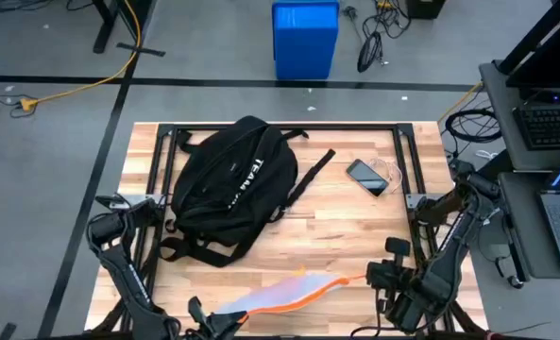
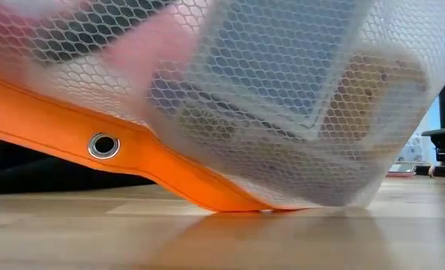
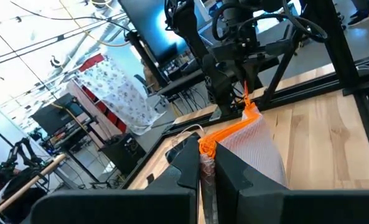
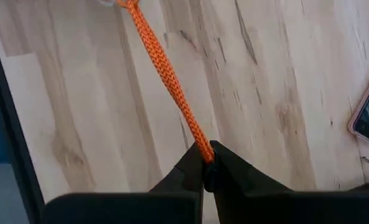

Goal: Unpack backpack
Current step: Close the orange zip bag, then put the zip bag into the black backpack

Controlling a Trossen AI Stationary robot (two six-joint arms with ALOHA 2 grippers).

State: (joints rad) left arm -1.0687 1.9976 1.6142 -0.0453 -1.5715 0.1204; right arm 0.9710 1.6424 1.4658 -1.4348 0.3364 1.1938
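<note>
The backpack point(image 1: 230, 184) lies on the far left part of the counter point(image 1: 355, 236), its long axis running from the far edge toward the near one, straps trailing toward the left arm. A white mesh pouch point(image 1: 284, 293) with an orange edge is stretched between the two arms along the near edge, well apart from the backpack. The left gripper point(image 3: 207, 167) has its jaws clenched on the orange edge at one end; the right gripper point(image 4: 207, 163) has its jaws clenched on the orange cord point(image 4: 168, 81) at the other, pulling it taut. Both arms reach low and inward over the near edge. A phone point(image 1: 366, 176) lies on the far right. The left arm is nearer the backpack.
</note>
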